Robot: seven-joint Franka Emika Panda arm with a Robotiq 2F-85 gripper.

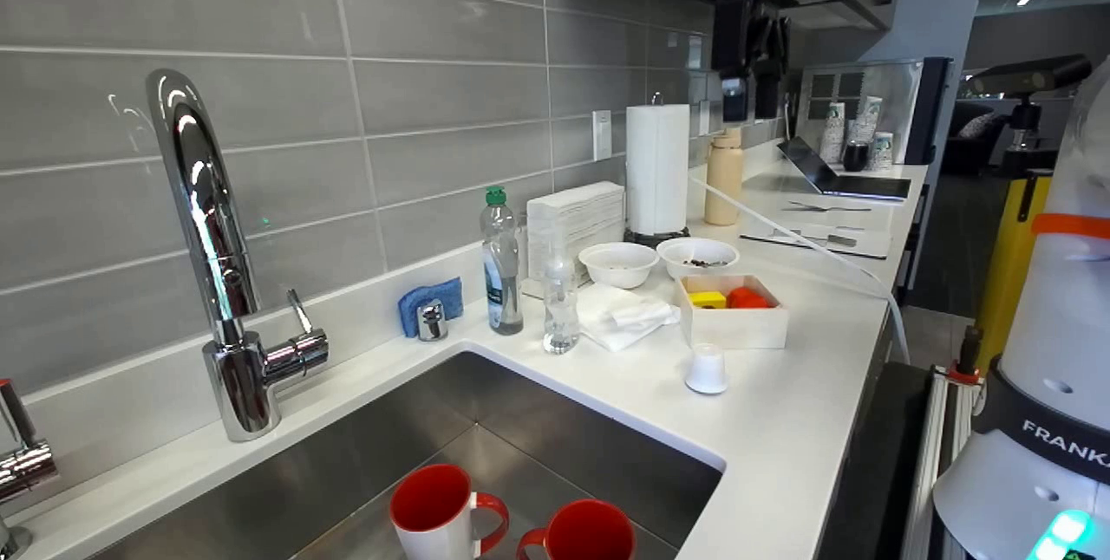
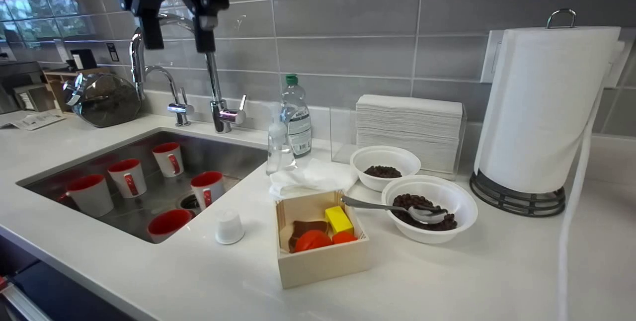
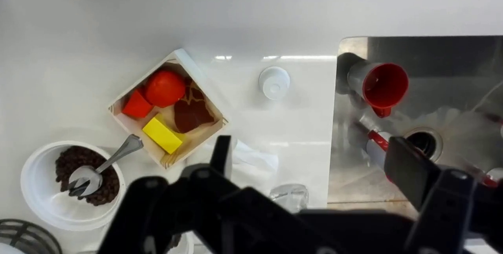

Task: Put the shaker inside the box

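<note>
In exterior view we find shaker point(image 2: 228, 227) on counter point(image 2: 218, 286), lower left, outside box point(image 2: 325, 264), lower centre. Gripper point(image 2: 179, 45) spread, empty, upper left. We judge grasp, carry, placement all outstanding.

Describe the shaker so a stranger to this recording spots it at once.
Start at the sink, then find the open box of coloured pieces on the counter beside it. Between the two stands the shaker, small and plain white. Unlike the wide white bowls, it is narrow and tapers upward.
</note>
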